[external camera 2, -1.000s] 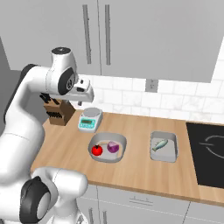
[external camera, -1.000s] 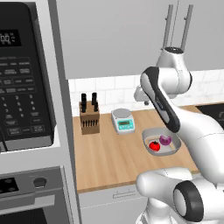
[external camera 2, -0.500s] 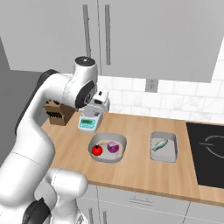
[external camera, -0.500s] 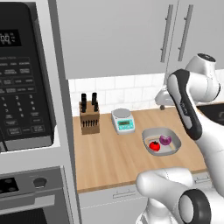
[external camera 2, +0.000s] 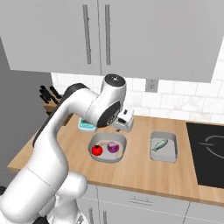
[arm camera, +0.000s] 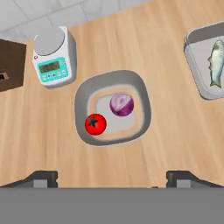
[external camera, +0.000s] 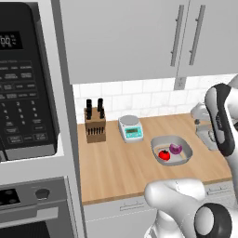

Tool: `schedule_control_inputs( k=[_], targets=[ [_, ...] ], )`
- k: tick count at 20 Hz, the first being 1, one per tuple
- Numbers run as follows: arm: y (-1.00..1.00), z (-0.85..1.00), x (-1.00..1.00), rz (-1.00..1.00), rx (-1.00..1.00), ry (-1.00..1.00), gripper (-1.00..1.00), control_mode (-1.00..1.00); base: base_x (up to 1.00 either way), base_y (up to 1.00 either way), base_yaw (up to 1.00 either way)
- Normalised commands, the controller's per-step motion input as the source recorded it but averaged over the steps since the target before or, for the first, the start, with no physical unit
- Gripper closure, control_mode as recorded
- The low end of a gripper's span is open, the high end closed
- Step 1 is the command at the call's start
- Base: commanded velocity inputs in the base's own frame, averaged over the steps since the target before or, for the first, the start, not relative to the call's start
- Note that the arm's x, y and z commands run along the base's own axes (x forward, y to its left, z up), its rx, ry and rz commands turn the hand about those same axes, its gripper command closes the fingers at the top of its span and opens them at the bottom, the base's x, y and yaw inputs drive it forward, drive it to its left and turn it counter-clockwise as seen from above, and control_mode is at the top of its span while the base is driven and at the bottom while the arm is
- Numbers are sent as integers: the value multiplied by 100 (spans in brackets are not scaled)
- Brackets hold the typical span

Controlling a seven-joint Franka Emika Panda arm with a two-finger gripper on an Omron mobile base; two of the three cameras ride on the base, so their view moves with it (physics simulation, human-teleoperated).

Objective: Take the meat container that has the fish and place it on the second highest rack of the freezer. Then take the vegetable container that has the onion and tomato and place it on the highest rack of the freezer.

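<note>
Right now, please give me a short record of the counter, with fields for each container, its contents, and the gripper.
vegetable container: grey tray on the wooden counter
its contents: tomato and onion, side by side
meat container: grey tray to the right, apart from the first
its contents: fish
gripper: open, holding nothing, above the vegetable container
other items: scale, knife block
</note>
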Motion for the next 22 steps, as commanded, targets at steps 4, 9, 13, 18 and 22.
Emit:
schedule_control_inputs(
  k=[4,9,13,18,22],
  targets=[
    [-100,-24,-23,-28,6,1,-100,-100,0,0,0],
    [-91,-14,-1,-34,3,3,-100,-100,0,0,0],
    [-39,-11,0,-34,5,0,-100,-100,0,0,0],
    [-37,-11,3,-30,7,0,-100,-100,0,0,0],
    [-26,-22,53,-34,7,0,-100,-100,0,0,0]
  ],
)
